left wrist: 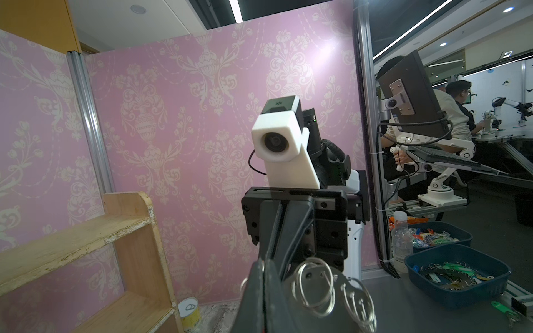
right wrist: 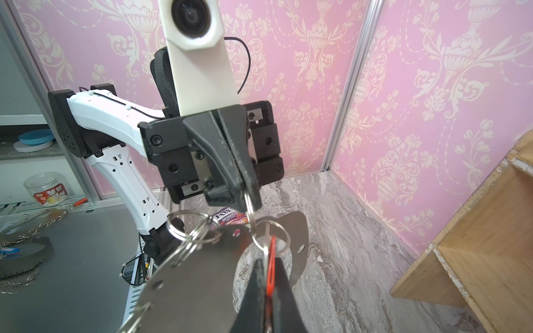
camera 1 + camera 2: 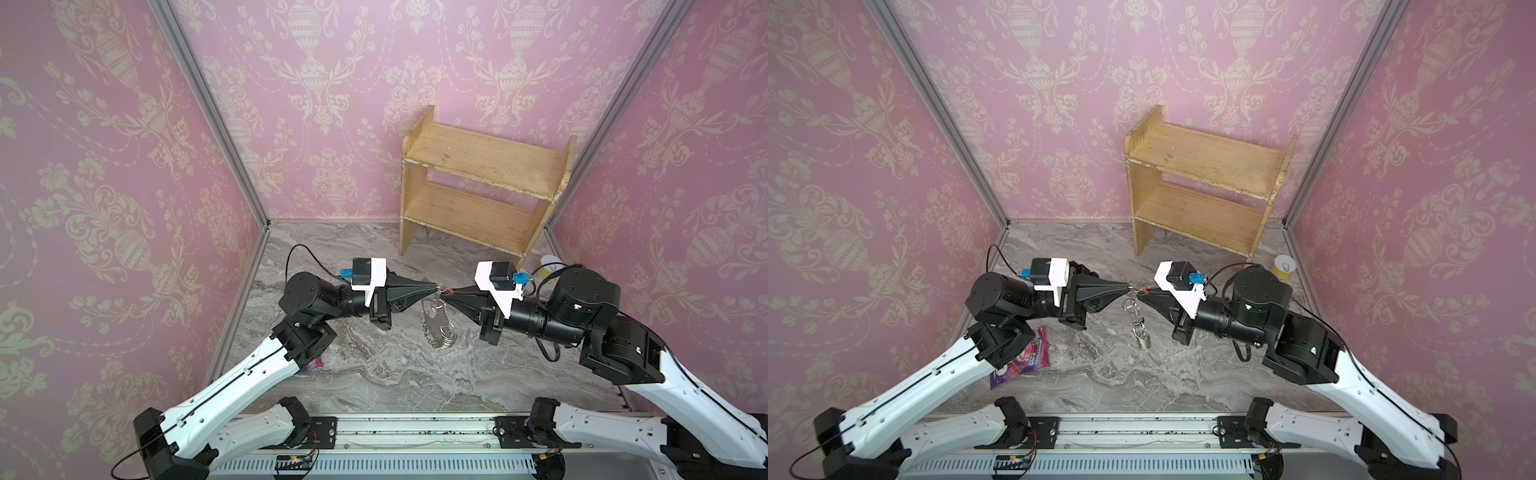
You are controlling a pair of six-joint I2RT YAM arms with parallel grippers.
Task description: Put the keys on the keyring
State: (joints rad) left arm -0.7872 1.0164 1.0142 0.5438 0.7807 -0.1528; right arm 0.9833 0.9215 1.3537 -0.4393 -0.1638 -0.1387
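Note:
The keyring (image 3: 437,320) is a flat grey-brown crescent plate edged with silver split rings. It hangs in the air between both arms, in both top views (image 3: 1138,328). My left gripper (image 3: 436,286) is shut on one split ring (image 2: 250,214) at the plate's upper end. My right gripper (image 3: 451,292) faces it tip to tip and is shut on the keys' red-orange tag (image 2: 271,266). The tag's front end reaches into a ring (image 2: 271,235) beside the left gripper's fingertips (image 2: 248,196). In the left wrist view more rings (image 1: 313,285) hang beside my shut left gripper (image 1: 263,271).
A two-tier wooden shelf (image 3: 478,183) stands at the back right. A yellow can (image 3: 1283,268) sits by the right wall behind the right arm. A purple candy bag (image 3: 1025,357) lies under the left arm. Pink walls enclose the marble table (image 3: 374,374).

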